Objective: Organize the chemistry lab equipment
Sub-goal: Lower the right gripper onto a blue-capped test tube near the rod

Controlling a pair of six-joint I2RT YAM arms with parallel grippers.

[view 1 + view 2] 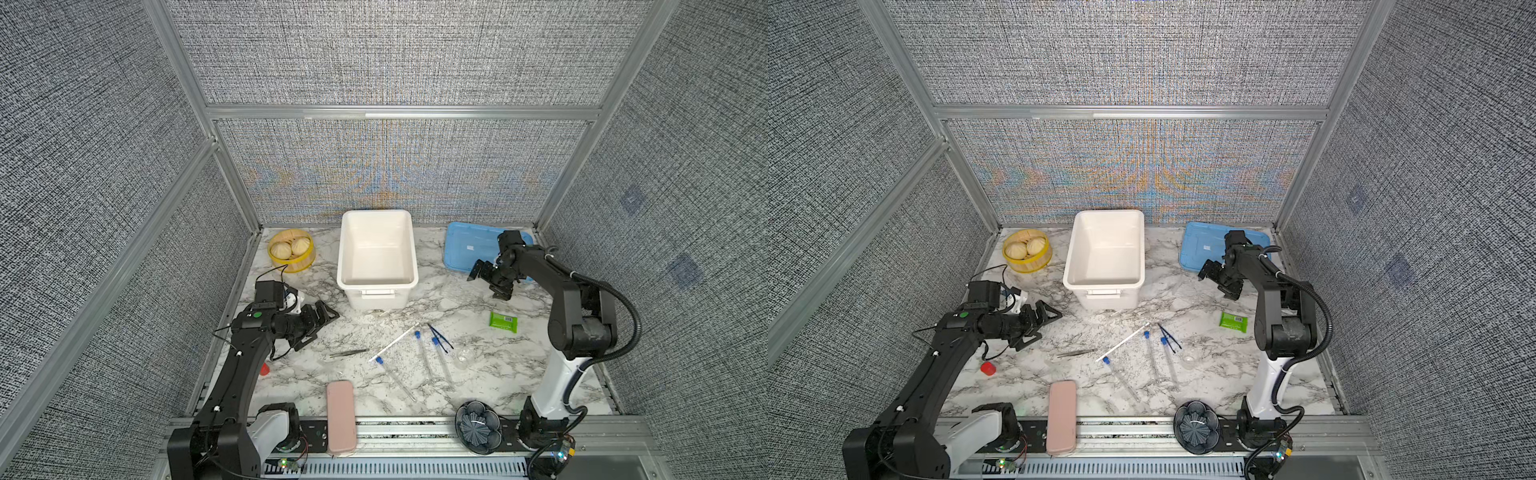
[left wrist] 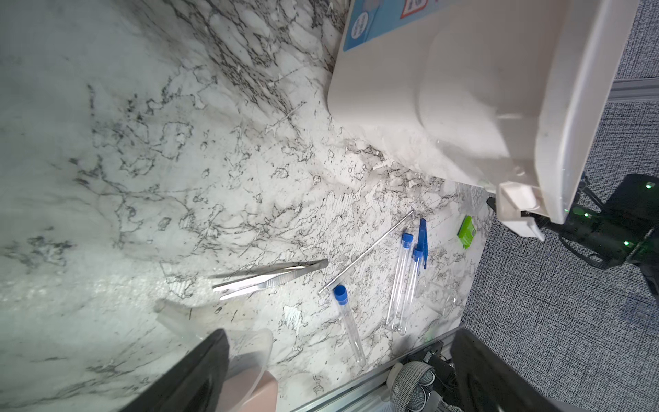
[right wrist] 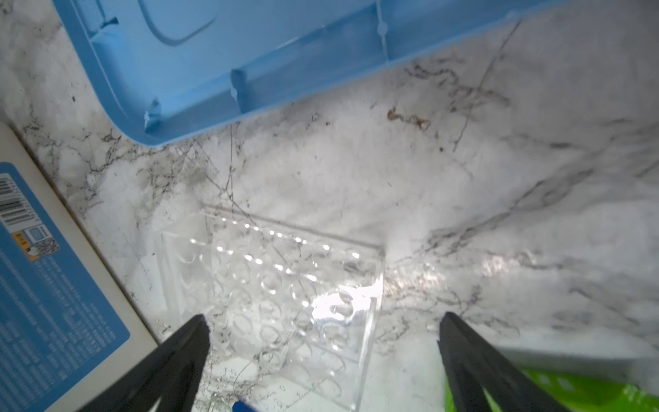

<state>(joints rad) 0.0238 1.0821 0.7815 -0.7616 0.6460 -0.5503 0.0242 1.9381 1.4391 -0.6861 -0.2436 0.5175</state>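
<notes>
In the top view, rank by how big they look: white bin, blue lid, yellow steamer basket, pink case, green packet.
1. white bin
2. blue lid, partly hidden
3. pink case and yellow steamer basket: too alike to rank
4. green packet

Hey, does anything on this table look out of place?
A yellow steamer basket of buns sits by the white bin, and a pink case overhangs the table's front edge; neither is lab gear. The three blue-capped tubes lie loose on the table while the clear tube rack holds none.
</notes>
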